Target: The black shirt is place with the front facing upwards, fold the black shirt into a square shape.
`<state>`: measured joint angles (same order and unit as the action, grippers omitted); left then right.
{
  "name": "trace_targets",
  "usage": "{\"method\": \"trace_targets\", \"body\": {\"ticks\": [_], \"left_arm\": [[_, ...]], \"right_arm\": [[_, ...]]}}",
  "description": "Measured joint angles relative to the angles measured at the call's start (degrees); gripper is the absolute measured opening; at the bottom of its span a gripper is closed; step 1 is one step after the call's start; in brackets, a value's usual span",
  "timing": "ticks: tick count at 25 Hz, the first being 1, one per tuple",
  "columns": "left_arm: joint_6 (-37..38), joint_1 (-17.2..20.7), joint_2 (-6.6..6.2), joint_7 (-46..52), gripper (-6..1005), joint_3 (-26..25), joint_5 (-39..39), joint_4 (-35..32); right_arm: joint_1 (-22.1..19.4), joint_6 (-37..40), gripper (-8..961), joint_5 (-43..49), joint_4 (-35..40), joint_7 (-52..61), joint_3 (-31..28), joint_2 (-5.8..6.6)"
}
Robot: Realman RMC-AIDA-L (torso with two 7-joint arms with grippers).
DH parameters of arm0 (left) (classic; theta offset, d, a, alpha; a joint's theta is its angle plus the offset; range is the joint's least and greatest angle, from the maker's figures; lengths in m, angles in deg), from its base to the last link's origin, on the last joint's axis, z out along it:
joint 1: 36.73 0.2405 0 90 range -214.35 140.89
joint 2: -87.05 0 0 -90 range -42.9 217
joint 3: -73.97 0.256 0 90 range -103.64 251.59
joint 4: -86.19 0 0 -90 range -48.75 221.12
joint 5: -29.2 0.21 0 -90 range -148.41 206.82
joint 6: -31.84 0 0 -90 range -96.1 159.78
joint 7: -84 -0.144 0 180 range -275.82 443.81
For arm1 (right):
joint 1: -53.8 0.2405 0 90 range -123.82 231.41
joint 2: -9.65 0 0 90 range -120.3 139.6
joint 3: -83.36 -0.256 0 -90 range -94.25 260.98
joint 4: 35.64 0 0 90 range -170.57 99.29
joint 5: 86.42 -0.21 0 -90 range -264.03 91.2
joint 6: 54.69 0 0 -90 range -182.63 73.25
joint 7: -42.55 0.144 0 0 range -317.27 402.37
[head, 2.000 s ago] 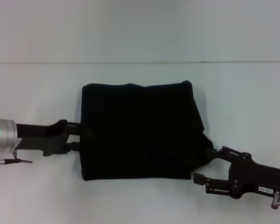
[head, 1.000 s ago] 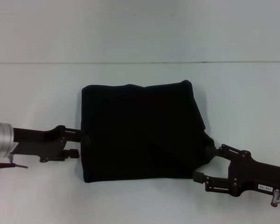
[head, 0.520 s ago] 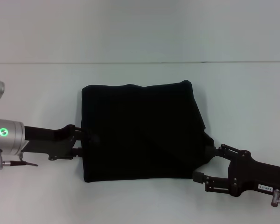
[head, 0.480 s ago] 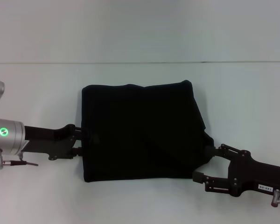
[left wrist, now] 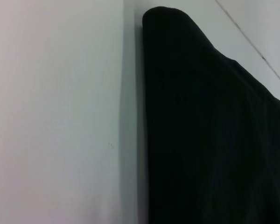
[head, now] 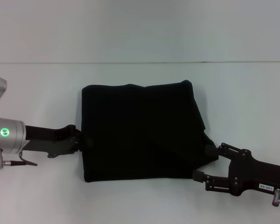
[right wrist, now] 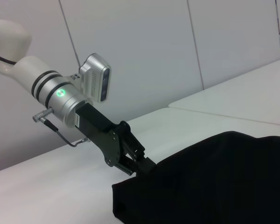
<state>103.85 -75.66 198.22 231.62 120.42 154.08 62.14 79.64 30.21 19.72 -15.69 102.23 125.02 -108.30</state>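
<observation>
The black shirt lies folded into a rough rectangle in the middle of the white table. Its white letters and neck label are hidden. My left gripper is at the middle of the shirt's left edge, its fingers closing on the cloth. The right wrist view shows the left gripper meeting the edge of the shirt. The left wrist view shows only the shirt's edge. My right gripper is open at the shirt's near right corner, its upper finger touching the bulging cloth and its lower finger over bare table.
The table's far edge meets another white table top behind. Bare white table lies on all sides of the shirt.
My left gripper was open beside the shirt's left edge, drew back a little, then came in again and began closing on the edge. My right gripper and the shirt have stayed almost still.
</observation>
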Motion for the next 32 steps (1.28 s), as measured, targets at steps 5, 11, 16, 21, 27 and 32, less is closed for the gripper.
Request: {"method": "trace_targets", "body": {"ticks": [5, 11, 16, 21, 27, 32], "left_arm": [[-0.03, -0.01, -0.04, 0.49, 206, 1.36, 0.01, -0.06], [-0.17, -0.01, 0.03, 0.37, 12, 1.42, 0.01, -0.18], [-0.21, 0.08, -0.35, 0.07, 16, 0.39, -0.34, -0.22], [0.23, 1.14, -1.52, 0.37, 50, -6.13, -0.57, -0.19], [-0.86, 1.77, -0.65, -3.45, 90, -12.79, -0.69, -0.66], [-2.56, 1.52, -0.08, -5.19, 201, -13.77, -0.31, -0.32]], "right_arm": [[0.12, 0.0, 945, -0.11, 0.0, -0.06, 0.0, -0.07], [0.17, 0.0, 945, -0.16, 0.0, 0.01, 0.0, -0.02], [0.31, 0.0, 945, -0.29, 0.0, 0.01, -0.57, 0.01], [0.36, -0.04, 945, -0.33, 0.0, 0.06, -1.51, 0.04], [0.36, -0.04, 945, -0.33, 0.0, 0.08, -1.59, 0.09], [0.44, -0.02, 945, -0.33, 0.0, 0.08, -1.65, 0.08]]}}
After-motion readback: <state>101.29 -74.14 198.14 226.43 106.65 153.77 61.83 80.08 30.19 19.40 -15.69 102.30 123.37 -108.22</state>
